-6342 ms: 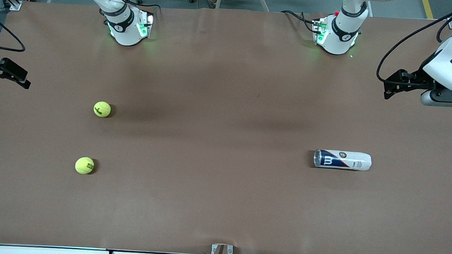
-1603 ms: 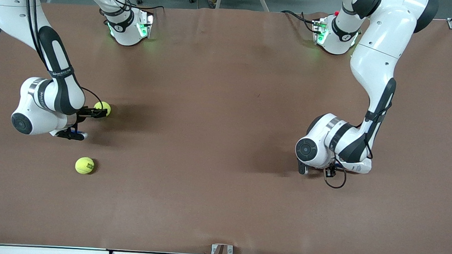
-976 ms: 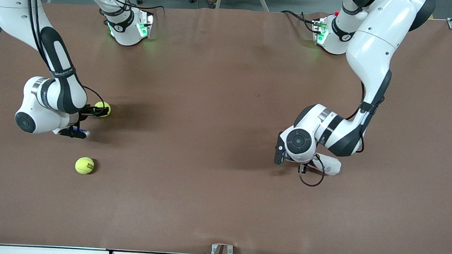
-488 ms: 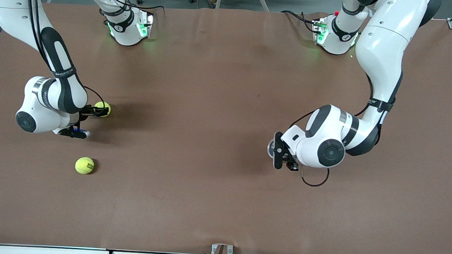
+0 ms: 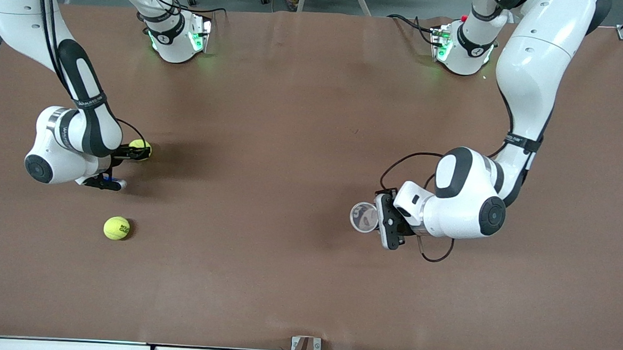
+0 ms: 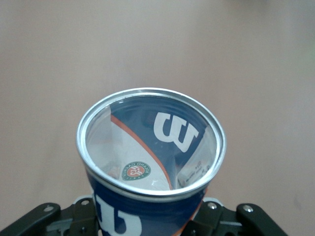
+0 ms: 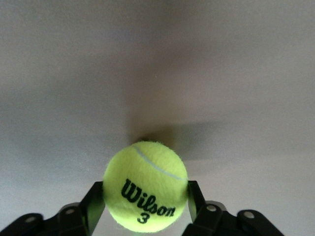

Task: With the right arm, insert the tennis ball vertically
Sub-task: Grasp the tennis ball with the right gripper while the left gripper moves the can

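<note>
Ball pinched, can mouth up, a wide stretch of table between them.

The right gripper (image 5: pixel 131 154) is clamped on the tennis ball (image 7: pixel 145 187) at its own end; the left gripper (image 5: pixel 382 225) grips the can (image 6: pixel 150 162), upended, open rim skyward. Can's lower body hidden.

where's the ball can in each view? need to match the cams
Front view: the ball can, open rim facing the camera, in the left gripper above the table.
Left wrist view: can fills the centre, Wilson logo inside.
Right wrist view: not in it; only the held tennis ball.
Shared landmark: brown tabletop.
</note>
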### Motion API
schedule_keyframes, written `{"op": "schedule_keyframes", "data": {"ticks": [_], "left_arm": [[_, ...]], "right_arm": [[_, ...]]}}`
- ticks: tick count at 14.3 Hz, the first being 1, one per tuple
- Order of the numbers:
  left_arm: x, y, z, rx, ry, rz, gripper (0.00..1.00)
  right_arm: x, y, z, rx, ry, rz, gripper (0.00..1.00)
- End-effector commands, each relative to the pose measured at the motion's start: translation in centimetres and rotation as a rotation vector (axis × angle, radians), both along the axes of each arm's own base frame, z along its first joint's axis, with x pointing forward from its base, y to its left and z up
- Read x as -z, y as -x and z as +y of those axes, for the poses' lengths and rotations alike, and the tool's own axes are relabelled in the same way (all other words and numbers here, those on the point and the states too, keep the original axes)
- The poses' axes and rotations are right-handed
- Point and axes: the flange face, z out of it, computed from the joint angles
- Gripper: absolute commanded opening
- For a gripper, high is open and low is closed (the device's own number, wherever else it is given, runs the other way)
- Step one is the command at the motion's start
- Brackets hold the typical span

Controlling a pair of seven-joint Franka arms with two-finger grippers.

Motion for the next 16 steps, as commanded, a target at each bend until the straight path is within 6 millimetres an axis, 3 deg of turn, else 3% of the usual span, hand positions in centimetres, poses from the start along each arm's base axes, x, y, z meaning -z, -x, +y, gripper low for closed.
{"op": "schedule_keyframes", "data": {"ticks": [1, 2, 5, 6, 10, 12, 14, 16], "left_arm": [[-1.2, 0.7, -3.8, -0.071, 0.108, -0.026, 0.58], [-1.2, 1.3, -5.3, -0.090, 0.143, -0.019, 0.58], [-0.1, 2.1, -8.3, -0.180, 0.234, -0.012, 0.59], [0.0, 2.0, -8.4, -0.197, 0.247, -0.023, 0.59], [0.2, 3.3, -10.8, -0.149, 0.254, -0.061, 0.61], [1.2, 3.1, -10.5, -0.131, 0.247, -0.140, 0.61], [1.2, 3.4, -11.0, -0.084, 0.253, -0.194, 0.61], [1.3, 3.8, -11.4, -0.061, 0.285, -0.203, 0.61]], "right_arm": [[0.2, 0.5, 0.1, 0.006, -0.017, 0.003, 0.43], [0.2, 0.5, 0.0, 0.007, -0.017, 0.004, 0.34], [-0.7, -0.4, -0.1, -0.006, -0.023, -0.019, 0.29], [-1.5, -1.0, 0.1, -0.028, -0.039, -0.019, 0.28], [-9.6, -6.1, 0.3, -0.045, -0.069, -0.023, 0.27], [-13.8, -8.0, 0.7, -0.063, -0.074, -0.037, 0.24], [-17.9, -10.1, 4.0, -0.097, -0.100, -0.087, 0.22], [-20.9, -11.4, 8.6, -0.111, -0.185, -0.147, 0.20]]}}
